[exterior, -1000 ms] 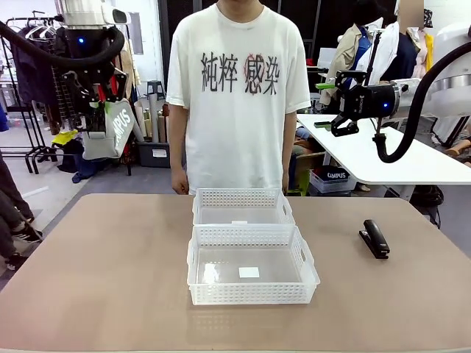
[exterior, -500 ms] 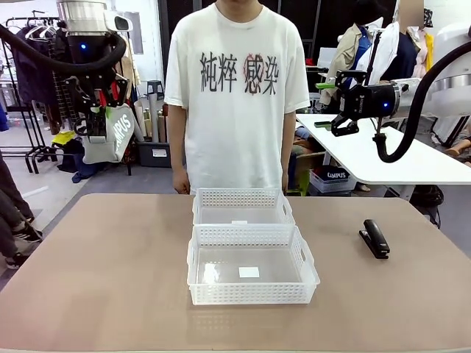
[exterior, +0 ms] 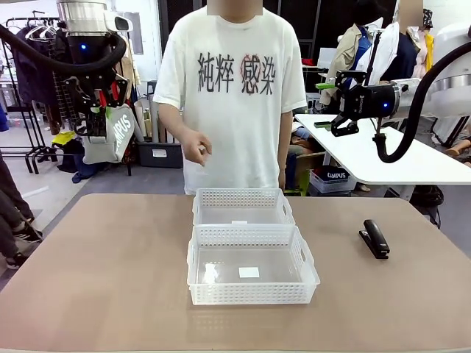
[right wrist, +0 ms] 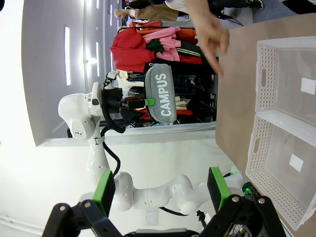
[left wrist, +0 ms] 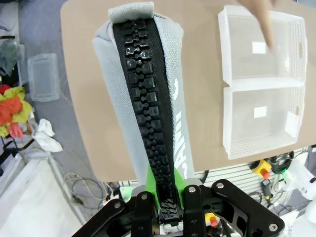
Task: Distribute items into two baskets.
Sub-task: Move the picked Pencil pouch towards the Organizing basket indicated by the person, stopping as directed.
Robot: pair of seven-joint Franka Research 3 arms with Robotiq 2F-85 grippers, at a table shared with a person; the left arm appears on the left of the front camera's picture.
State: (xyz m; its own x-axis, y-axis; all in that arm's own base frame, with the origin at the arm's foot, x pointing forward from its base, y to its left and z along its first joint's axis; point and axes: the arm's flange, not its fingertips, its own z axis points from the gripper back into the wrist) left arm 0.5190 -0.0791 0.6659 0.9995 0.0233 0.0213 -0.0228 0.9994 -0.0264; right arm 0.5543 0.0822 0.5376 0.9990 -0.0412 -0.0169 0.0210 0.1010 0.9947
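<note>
High at the left, my left gripper [exterior: 98, 121] is shut on the end of the grey "CAMPUS" pouch [exterior: 119, 132], which hangs well above the left part of the table. In the left wrist view my left gripper [left wrist: 166, 197] clamps the pouch [left wrist: 143, 94] at its black zip. My right gripper [exterior: 341, 121] hovers open and empty high at the right, off the table; its green pads [right wrist: 104, 190] stand wide apart. The black stapler [exterior: 374, 238] lies on the table at the right. The two baskets, near [exterior: 250, 293] and far [exterior: 243, 197], sit end to end at the table's middle, both empty.
A person in a white T-shirt stands at the far edge with one hand [exterior: 197, 150] raised; a finger [left wrist: 261, 19] points over the far basket [left wrist: 225, 44]. A white side table [exterior: 383, 158] stands behind at the right. Bare tabletop [exterior: 103, 265] lies left of the baskets.
The person's hand has risen from the side to in front of the body, over the far basket. My left arm shifted slightly with the pouch, then held still. The right arm has not moved.
</note>
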